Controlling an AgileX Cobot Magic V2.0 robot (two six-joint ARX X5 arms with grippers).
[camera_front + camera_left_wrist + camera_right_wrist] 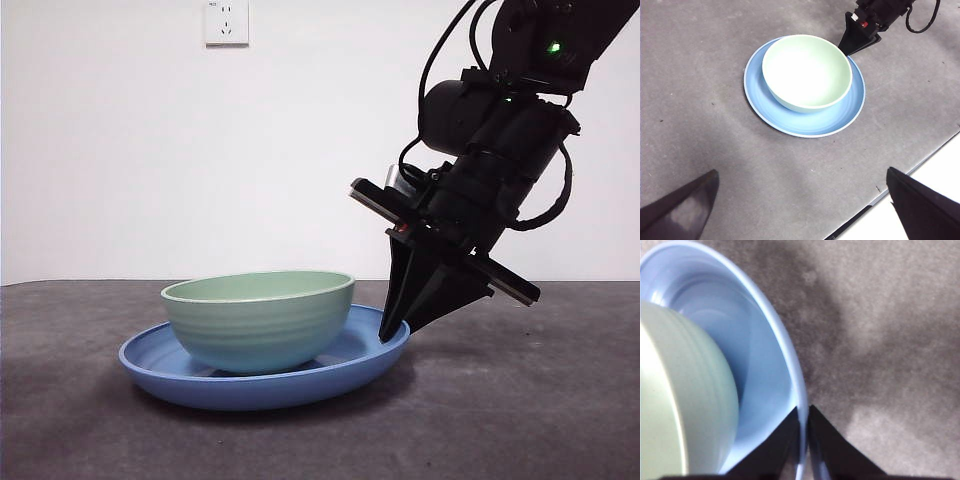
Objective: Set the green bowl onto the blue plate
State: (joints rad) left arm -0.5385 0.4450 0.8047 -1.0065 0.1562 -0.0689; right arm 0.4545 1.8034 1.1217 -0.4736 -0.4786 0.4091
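We see the green bowl (pixel 258 320) resting inside the blue plate (pixel 160 372); our right gripper (pixel 803 427) pinches the plate's rim, our left gripper (pixel 800 210) hangs wide apart

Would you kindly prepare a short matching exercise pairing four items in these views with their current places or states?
Items:
1. pale mint-green glossy bowl
2. wide glossy blue plate
3. right gripper
4. left gripper

States:
A. lies on the grey table
B. open, apart from the dishes
C. sits in the plate
D. closed on the plate's rim

Pairs: 1-C, 2-A, 3-D, 4-B
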